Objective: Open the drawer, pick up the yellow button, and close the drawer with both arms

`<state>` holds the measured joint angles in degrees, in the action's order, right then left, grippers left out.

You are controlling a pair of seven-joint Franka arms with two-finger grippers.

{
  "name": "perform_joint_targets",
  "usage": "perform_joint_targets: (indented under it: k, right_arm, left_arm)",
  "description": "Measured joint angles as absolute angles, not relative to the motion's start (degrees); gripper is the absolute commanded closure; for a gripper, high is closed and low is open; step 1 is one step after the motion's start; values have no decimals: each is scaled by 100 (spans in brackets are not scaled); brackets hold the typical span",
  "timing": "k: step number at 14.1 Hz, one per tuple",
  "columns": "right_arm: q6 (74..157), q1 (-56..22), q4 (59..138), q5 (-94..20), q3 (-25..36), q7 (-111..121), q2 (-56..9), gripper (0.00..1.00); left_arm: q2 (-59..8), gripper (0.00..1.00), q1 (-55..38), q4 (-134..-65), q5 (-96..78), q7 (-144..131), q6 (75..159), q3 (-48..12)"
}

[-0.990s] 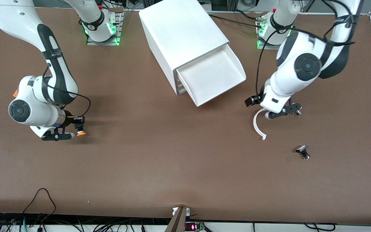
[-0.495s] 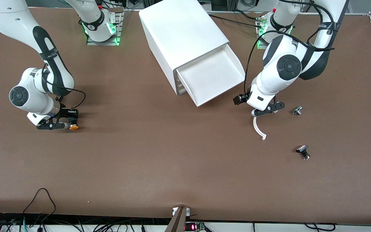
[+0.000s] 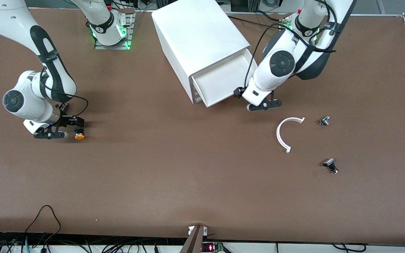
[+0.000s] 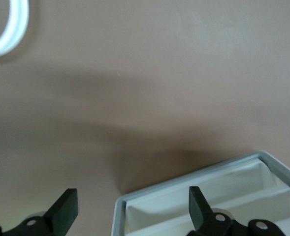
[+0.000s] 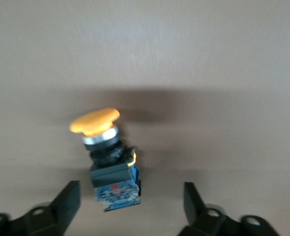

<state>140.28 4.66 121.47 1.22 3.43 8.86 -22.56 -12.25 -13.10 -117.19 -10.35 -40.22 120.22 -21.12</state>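
1. Front view gives you the brown bench [image 3: 174,175] with the white cabinet [image 3: 199,35] standing between the two arm bases.
2. You see the drawer [image 3: 211,86], the cabinet's uppermost one, partly pulled out toward the front camera; what you can see of its inside looks bare.
3. Your left end effector [image 3: 263,105] sits at the drawer's front edge, at the corner toward the left arm's end of the bench. In the left wrist view its fingers [image 4: 63,211] stand spread wide with nothing between them, one over the drawer's rim and one over the bench.
4. Your right end effector [image 3: 63,128] hangs low over the bench toward the right arm's end, fingers spread apart and gripping nothing.
5. You find a white curved strip [image 3: 283,135] lying on the bench, nearer the front camera than the left end effector.
6. The button [image 3: 79,134] lies on its side on the bench between the right fingers, touching neither, orange cap pointing away from the wrist.
7. Two small metal parts [image 3: 324,121] and [image 3: 330,165] lie near the strip, toward the left arm's end.
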Motion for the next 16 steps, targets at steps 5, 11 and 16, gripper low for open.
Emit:
perform_joint_targets:
  k: [5, 11, 16]
  right_arm:
    - [12116, 357, 10815, 121, 134, 883, -1676, 0]
    - [10026, 35, 9104, 121, 118, 707, -1579, 0]
    - [9045, 37, 8012, 121, 126, 706, -1577, 0]
  left_arm:
    - [-1223, 1, -1301, -11853, -1576, -4005, 11819, -2520]
    - [-1160, 1, -1285, -11871, -1585, -4044, 11482, -3051]
    - [-1122, 1, -1201, -11827, -1583, -3835, 11618, -2707]
